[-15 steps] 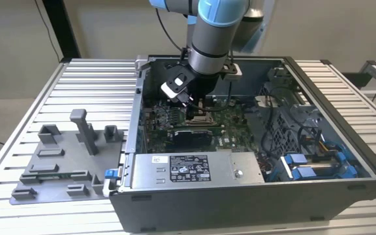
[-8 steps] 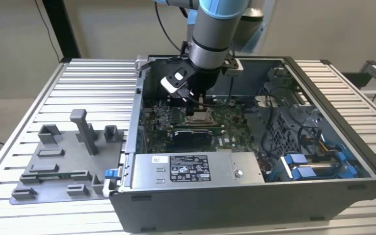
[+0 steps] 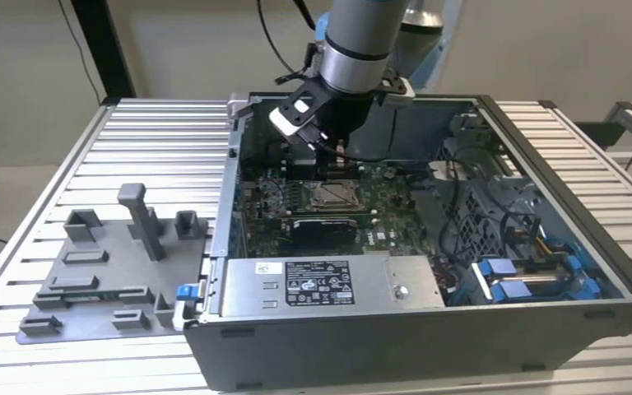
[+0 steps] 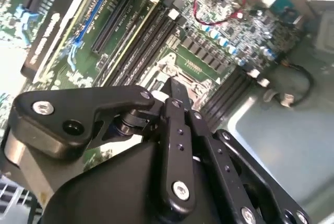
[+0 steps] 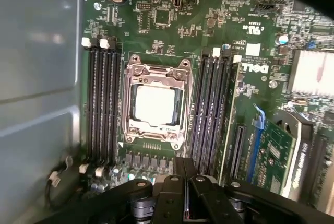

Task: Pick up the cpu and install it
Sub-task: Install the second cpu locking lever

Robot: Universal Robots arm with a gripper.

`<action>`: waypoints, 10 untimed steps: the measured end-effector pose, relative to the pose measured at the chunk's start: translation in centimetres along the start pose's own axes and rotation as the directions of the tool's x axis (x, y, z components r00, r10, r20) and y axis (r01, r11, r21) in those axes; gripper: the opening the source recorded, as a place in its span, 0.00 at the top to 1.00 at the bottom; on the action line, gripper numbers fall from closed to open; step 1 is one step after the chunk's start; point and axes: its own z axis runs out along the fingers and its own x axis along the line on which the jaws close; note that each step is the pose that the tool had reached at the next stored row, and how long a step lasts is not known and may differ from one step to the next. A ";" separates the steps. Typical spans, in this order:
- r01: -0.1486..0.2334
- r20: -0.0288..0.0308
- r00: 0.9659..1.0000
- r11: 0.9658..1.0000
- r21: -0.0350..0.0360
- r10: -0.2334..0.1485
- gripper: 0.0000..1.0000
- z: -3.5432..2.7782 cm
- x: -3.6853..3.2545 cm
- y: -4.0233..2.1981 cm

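The cpu [image 5: 155,105], a small square chip with a pale silvery top, lies flat inside the metal-framed socket [image 5: 156,70] on the green motherboard [image 5: 209,4]. In the exterior view the cpu [image 3: 331,195] sits in the middle of the open computer case [image 3: 579,271]. My gripper [image 3: 338,160] hangs just above and slightly behind it, inside the case. In both wrist views the black fingers [image 5: 179,174] are pressed together with nothing between them, and the gripper [image 4: 172,85] tip points at the socket area.
Black memory slots [image 5: 102,104] flank the socket on both sides. A grey power supply [image 3: 327,284] lies at the case front, with blue drive brackets [image 3: 525,276] on the exterior view's right. A grey fixture plate with blocks [image 3: 108,271] sits on the slatted table at the left.
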 end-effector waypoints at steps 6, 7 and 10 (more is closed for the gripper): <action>0.000 0.000 1.000 1.000 -0.001 0.000 1.00 -0.07 -1.11 0.63; 0.000 0.000 1.000 1.000 -0.001 0.000 1.00 0.06 -1.19 1.00; 0.000 0.000 1.000 1.000 -0.001 0.000 1.00 0.43 -1.37 2.40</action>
